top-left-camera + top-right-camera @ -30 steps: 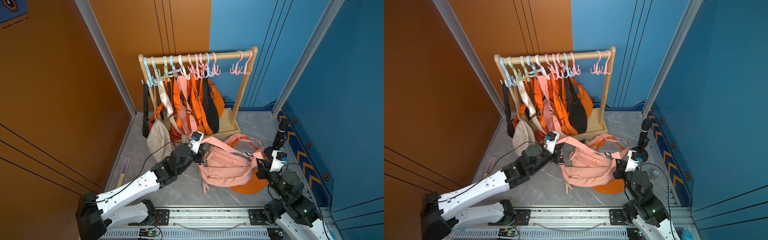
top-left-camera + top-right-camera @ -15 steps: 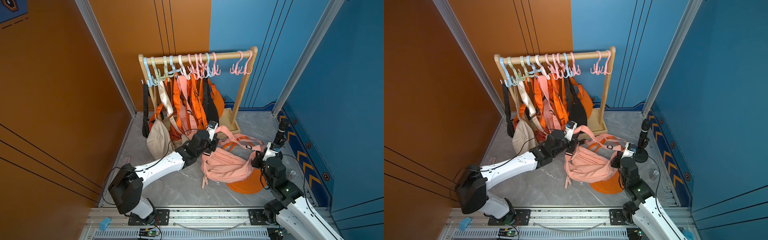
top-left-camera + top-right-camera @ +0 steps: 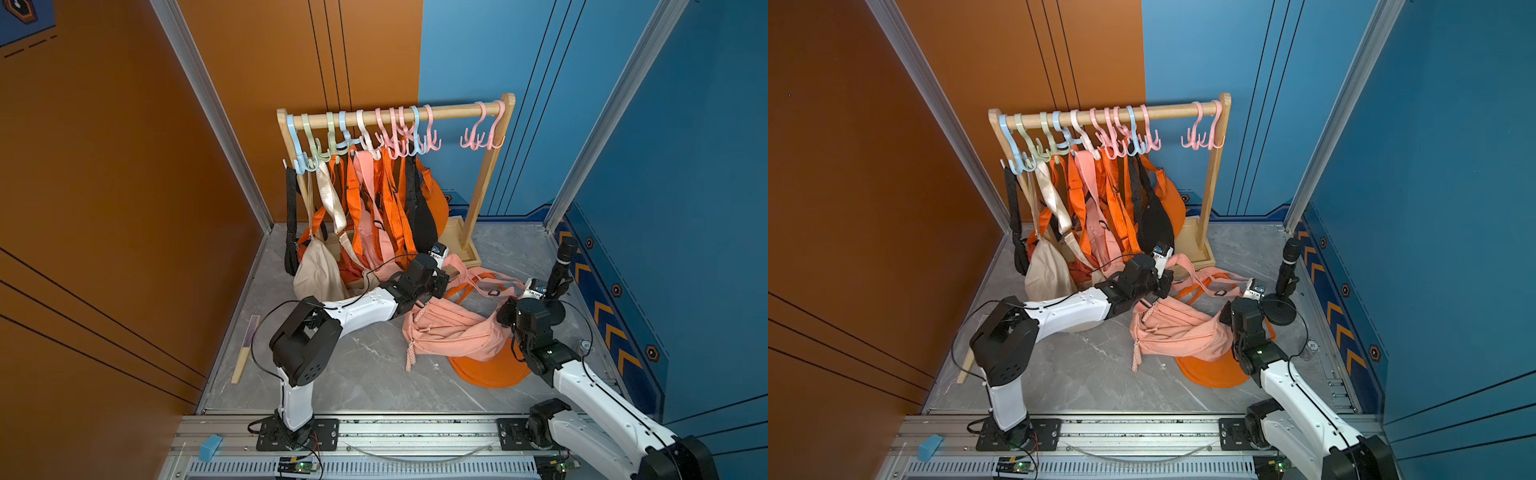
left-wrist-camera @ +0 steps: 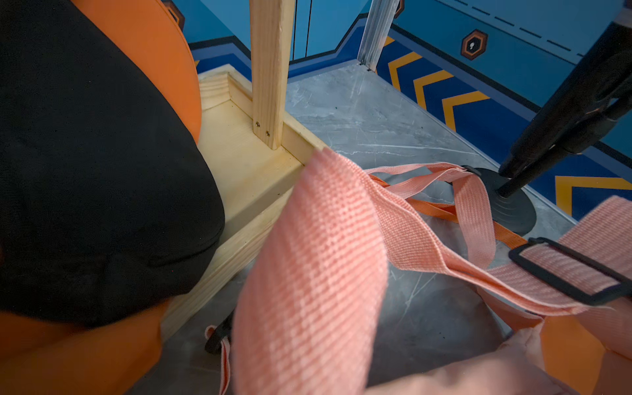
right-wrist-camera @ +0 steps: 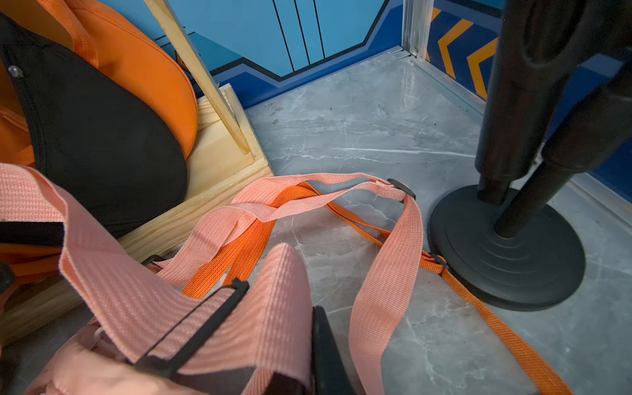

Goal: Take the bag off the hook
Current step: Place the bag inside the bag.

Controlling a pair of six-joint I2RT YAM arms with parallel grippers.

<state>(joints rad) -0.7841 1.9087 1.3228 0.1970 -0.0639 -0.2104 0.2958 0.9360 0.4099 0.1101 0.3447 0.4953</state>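
The pink bag [image 3: 453, 332] [image 3: 1179, 332] lies slumped on the grey floor in front of the rack, hanging from no hook. My left gripper [image 3: 445, 272] [image 3: 1168, 277] is near the rack's base, shut on a raised loop of the bag's pink strap [image 4: 307, 273], which hides its jaws in the left wrist view. At the bag's right end, my right gripper [image 3: 504, 311] [image 3: 1228, 312] is shut on the strap beside its black buckle [image 5: 191, 331]; the webbing presses against one black finger [image 5: 323, 345]. Two bare pink hooks [image 3: 478, 139] hang at the rail's right end.
The wooden rack [image 3: 395, 114] carries several orange, beige, black and pink bags on its left part. An orange bag [image 3: 490, 370] lies under the pink one. A black microphone stand [image 3: 561, 266] [image 5: 506, 246] rises close behind my right gripper. A wooden stick [image 3: 247, 349] lies by the left wall.
My left gripper has carried the strap right and back toward the rack's base. The right gripper has moved back and left, and the bag has bunched up between them.
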